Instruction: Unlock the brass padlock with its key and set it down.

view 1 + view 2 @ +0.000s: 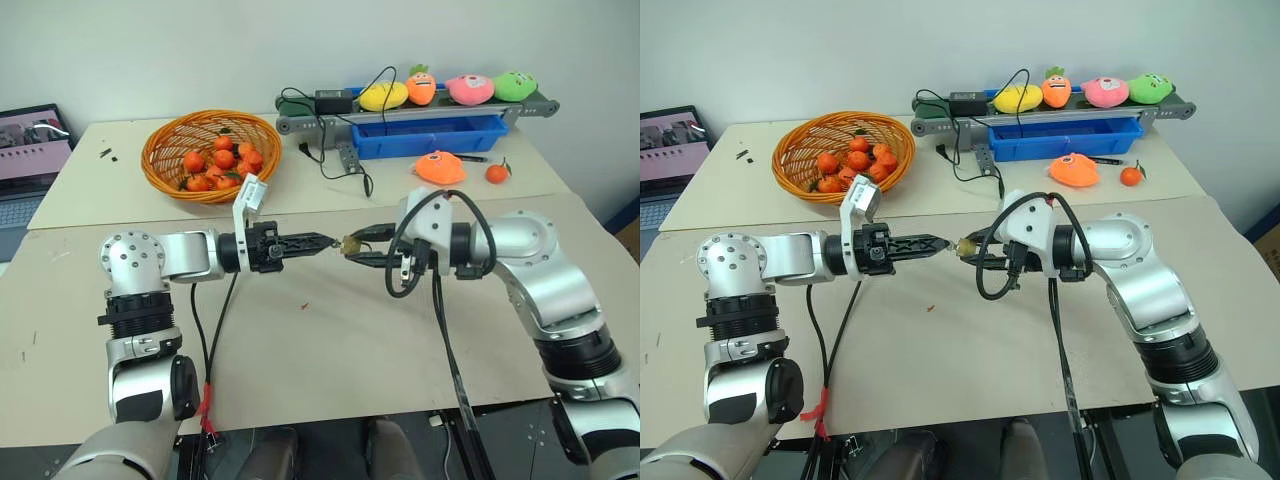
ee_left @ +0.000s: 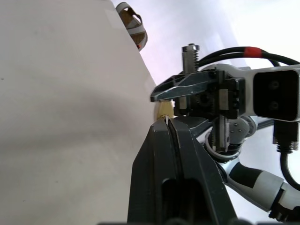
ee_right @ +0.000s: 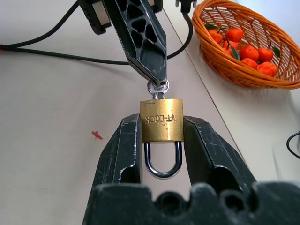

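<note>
The brass padlock [image 3: 161,120] is clamped between the 2 fingers of the right gripper [image 3: 162,140], held above the table [image 1: 330,340], shackle pointing back toward the wrist. The key [image 3: 158,88], seated in the padlock, is pinched by the fully closed left gripper [image 1: 325,242]. An orange basket [image 1: 160,150] of fruit stands well behind.

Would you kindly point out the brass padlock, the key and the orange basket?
brass padlock [image 3: 161,120], right wrist view, engraved body.
key [image 3: 158,87], right wrist view, round head.
orange basket [image 3: 220,68], right wrist view, woven wall.
</note>
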Tool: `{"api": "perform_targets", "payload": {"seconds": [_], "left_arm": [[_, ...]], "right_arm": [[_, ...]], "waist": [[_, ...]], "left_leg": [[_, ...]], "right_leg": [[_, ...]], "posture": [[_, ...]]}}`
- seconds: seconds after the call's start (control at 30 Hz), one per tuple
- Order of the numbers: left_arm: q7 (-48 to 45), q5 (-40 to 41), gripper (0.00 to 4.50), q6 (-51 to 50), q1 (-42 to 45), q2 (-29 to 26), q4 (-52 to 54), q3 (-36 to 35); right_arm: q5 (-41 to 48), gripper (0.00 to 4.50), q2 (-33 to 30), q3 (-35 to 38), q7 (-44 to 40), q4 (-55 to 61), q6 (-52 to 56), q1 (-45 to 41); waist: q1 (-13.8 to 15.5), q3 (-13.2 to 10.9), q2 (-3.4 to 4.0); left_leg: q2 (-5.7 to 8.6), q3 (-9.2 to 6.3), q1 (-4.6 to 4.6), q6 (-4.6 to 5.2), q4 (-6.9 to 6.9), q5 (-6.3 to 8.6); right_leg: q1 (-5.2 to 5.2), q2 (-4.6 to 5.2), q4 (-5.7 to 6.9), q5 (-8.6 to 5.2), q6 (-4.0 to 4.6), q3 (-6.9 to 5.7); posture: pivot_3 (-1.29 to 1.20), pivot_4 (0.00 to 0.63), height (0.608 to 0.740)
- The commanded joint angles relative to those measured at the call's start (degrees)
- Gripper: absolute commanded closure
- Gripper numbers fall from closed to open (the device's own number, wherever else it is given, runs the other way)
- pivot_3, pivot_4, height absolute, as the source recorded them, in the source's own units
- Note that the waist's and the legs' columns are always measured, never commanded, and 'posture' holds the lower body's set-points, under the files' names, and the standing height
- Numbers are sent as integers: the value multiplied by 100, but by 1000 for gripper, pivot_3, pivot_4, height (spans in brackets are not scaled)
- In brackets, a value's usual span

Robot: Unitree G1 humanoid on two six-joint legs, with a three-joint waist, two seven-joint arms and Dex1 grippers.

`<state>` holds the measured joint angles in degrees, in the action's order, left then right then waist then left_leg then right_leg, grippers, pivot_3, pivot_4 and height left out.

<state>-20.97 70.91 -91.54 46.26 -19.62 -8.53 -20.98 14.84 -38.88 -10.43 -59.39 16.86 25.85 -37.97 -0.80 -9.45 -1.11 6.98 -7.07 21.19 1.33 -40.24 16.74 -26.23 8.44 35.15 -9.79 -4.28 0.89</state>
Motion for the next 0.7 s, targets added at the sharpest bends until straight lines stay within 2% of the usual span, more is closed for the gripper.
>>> {"api": "perform_targets", "payload": {"seconds": [0.03, 0.43, 0.7], "left_arm": [[-94, 193, 4480, -92, 80, 36, 174, 10], [-308, -25, 4480, -21, 15, -124, 333, 338], [-1174, -604, 4480, 534, -200, -694, 1093, 1381]], "right_arm": [[88, 3600, -10, 152, 50, 196, 20, -147], [67, 3600, -11, 146, 46, 180, -12, -135], [52, 3600, 15, 87, 69, 196, 47, -160]], "waist": [[1, 0, 0], [0, 0, 0], [6, 0, 0]], "left_leg": [[0, 0, 0, 0, 0, 0], [0, 0, 0, 0, 0, 0], [1, 0, 0, 0, 1, 0]], "right_leg": [[0, 0, 0, 0, 0, 0], [0, 0, 0, 0, 0, 0], [0, 0, 0, 0, 0, 1]], "posture": [[0, 150, 740], [0, 150, 740], [0, 150, 740]]}}
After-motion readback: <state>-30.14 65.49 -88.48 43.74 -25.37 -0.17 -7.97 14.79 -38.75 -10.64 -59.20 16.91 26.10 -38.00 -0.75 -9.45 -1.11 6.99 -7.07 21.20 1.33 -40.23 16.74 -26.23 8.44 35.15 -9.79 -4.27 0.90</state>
